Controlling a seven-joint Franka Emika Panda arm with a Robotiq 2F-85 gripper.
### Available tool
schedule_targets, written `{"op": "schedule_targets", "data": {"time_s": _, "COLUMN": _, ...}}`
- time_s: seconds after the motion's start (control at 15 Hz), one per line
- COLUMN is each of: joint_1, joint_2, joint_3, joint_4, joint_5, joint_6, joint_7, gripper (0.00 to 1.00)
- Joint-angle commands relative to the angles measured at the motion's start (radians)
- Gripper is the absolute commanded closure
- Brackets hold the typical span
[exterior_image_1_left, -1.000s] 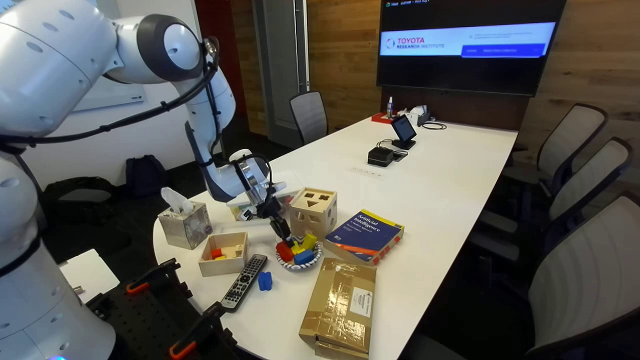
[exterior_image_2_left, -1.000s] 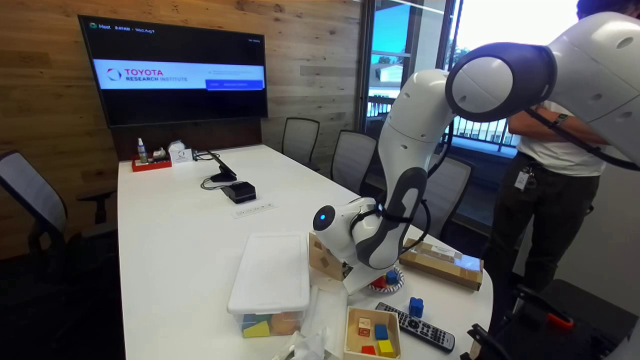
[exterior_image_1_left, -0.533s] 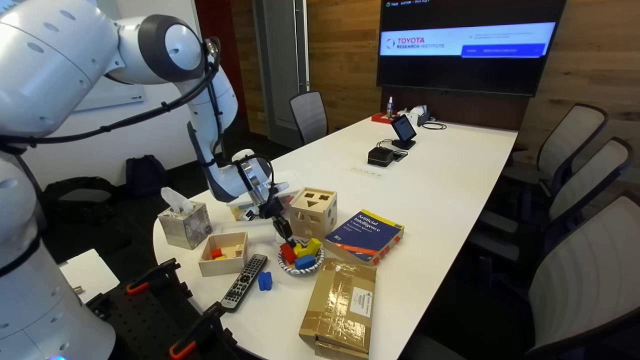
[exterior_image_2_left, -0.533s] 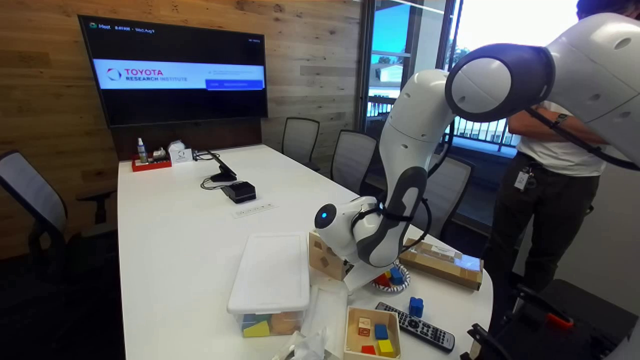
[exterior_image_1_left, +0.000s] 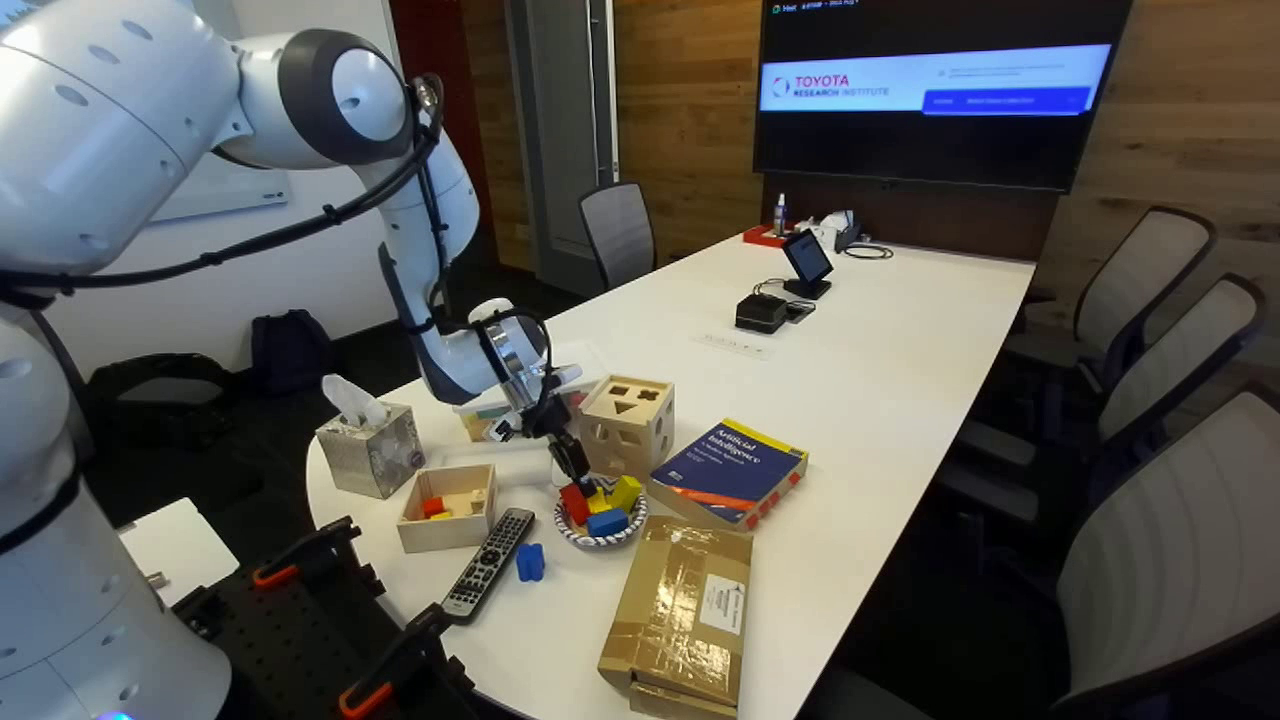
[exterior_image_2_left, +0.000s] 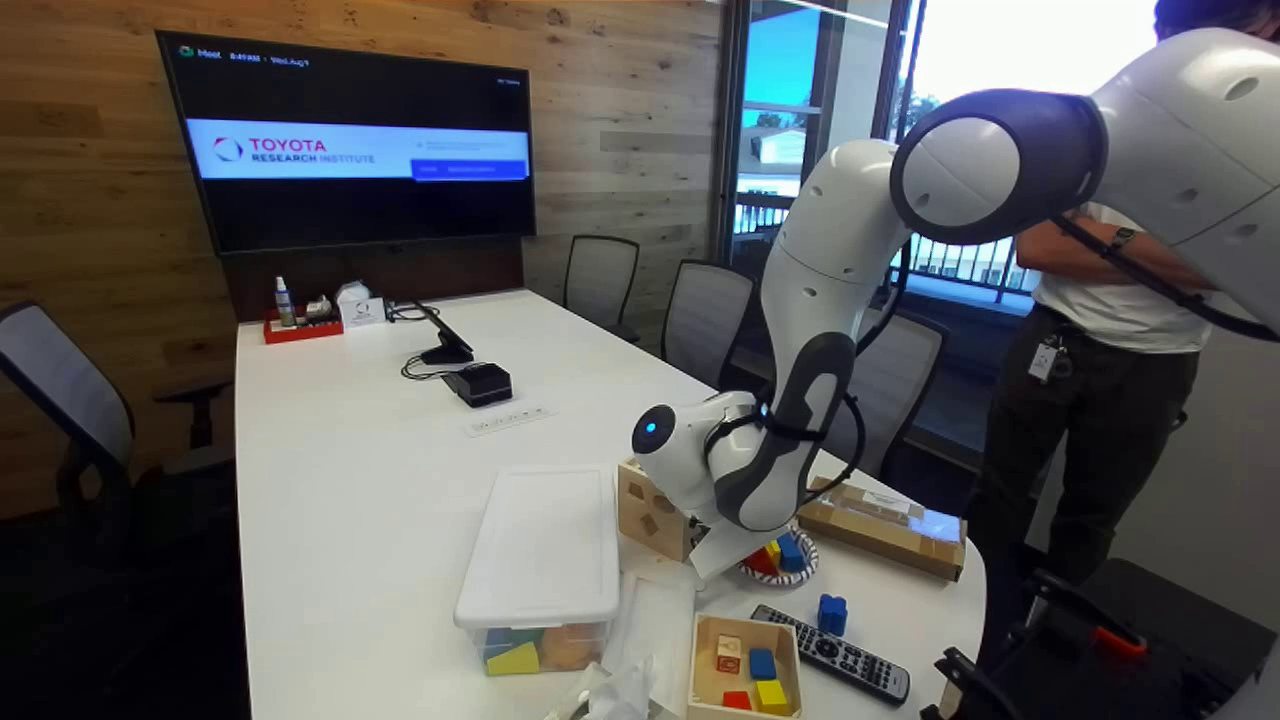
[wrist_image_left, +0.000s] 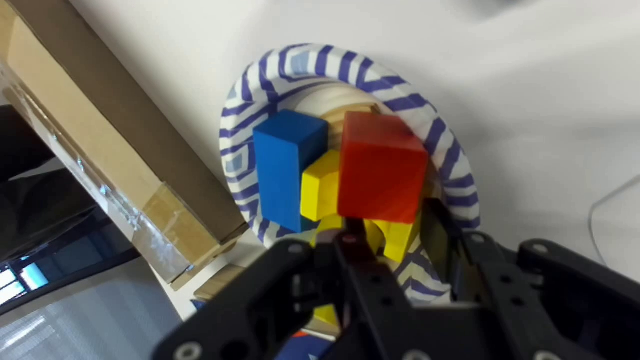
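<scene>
My gripper (wrist_image_left: 392, 217) reaches down into a blue-and-white striped bowl (wrist_image_left: 235, 145). Its fingers are apart, with a yellow block (wrist_image_left: 400, 242) between them; a sliver of space shows beside the right finger. A red block (wrist_image_left: 382, 172) stands against the fingertips and hides the left tip. A blue block (wrist_image_left: 280, 175) and another yellow piece (wrist_image_left: 320, 192) lie beside it in the bowl. In an exterior view the gripper (exterior_image_1_left: 582, 486) is at the bowl's (exterior_image_1_left: 598, 542) far side. In an exterior view the arm hides the fingers and part of the bowl (exterior_image_2_left: 805, 573).
Around the bowl are a shape-sorter cube (exterior_image_1_left: 625, 425), a book (exterior_image_1_left: 728, 473), a cardboard box (exterior_image_1_left: 685, 610) close to the rim, a remote (exterior_image_1_left: 489, 563), a blue block (exterior_image_1_left: 531, 562), a wooden tray with blocks (exterior_image_1_left: 447, 535) and a tissue box (exterior_image_1_left: 371, 450). A lidded plastic bin (exterior_image_2_left: 545, 550) stands behind.
My gripper has shifted slightly toward the cardboard box. The bowl and its blocks have slid the same way, and the red block has turned more upright. In the last half second little differs.
</scene>
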Motion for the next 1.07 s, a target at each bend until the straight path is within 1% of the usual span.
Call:
{"op": "schedule_targets", "data": {"time_s": 0.0, "joint_1": 0.007, "joint_2": 0.002, "joint_3": -0.006, "joint_4": 0.002, "joint_5": 0.009, "joint_6": 0.002, "joint_7": -0.005, "gripper": 0.63}}
{"op": "schedule_targets", "data": {"time_s": 0.27, "joint_1": 0.007, "joint_2": 0.002, "joint_3": -0.006, "joint_4": 0.002, "joint_5": 0.009, "joint_6": 0.002, "joint_7": -0.005, "gripper": 0.63}}
{"op": "schedule_targets", "data": {"time_s": 0.33, "joint_1": 0.005, "joint_2": 0.008, "joint_3": -0.008, "joint_4": 0.005, "joint_5": 0.007, "joint_6": 0.01, "joint_7": 0.0, "gripper": 0.38}}
{"op": "schedule_targets", "data": {"time_s": 0.4, "joint_1": 0.001, "joint_2": 0.016, "joint_3": -0.008, "joint_4": 0.007, "joint_5": 0.005, "joint_6": 0.018, "joint_7": -0.003, "gripper": 0.37}}
{"op": "schedule_targets", "data": {"time_s": 0.47, "joint_1": -0.002, "joint_2": 0.023, "joint_3": -0.009, "joint_4": 0.007, "joint_5": 0.002, "joint_6": 0.027, "joint_7": -0.001, "gripper": 0.8}}
{"op": "schedule_targets", "data": {"time_s": 0.53, "joint_1": -0.005, "joint_2": 0.036, "joint_3": -0.012, "joint_4": 0.011, "joint_5": 0.0, "joint_6": 0.036, "joint_7": -0.002, "gripper": 0.76}}
{"op": "schedule_targets", "data": {"time_s": 0.6, "joint_1": -0.006, "joint_2": 0.044, "joint_3": -0.013, "joint_4": 0.014, "joint_5": 0.0, "joint_6": 0.039, "joint_7": -0.006, "gripper": 0.77}}
{"op": "schedule_targets", "data": {"time_s": 0.67, "joint_1": -0.008, "joint_2": 0.049, "joint_3": -0.016, "joint_4": 0.014, "joint_5": 0.001, "joint_6": 0.049, "joint_7": -0.006, "gripper": 0.83}}
{"op": "schedule_targets", "data": {"time_s": 0.8, "joint_1": -0.011, "joint_2": 0.053, "joint_3": -0.021, "joint_4": 0.014, "joint_5": 0.004, "joint_6": 0.064, "joint_7": -0.008, "gripper": 0.99}}
{"op": "schedule_targets", "data": {"time_s": 0.93, "joint_1": -0.015, "joint_2": 0.047, "joint_3": -0.023, "joint_4": 0.015, "joint_5": 0.006, "joint_6": 0.066, "joint_7": -0.01, "gripper": 0.95}}
{"op": "schedule_targets", "data": {"time_s": 1.0, "joint_1": -0.016, "joint_2": 0.045, "joint_3": -0.024, "joint_4": 0.014, "joint_5": 0.005, "joint_6": 0.068, "joint_7": -0.011, "gripper": 0.95}}
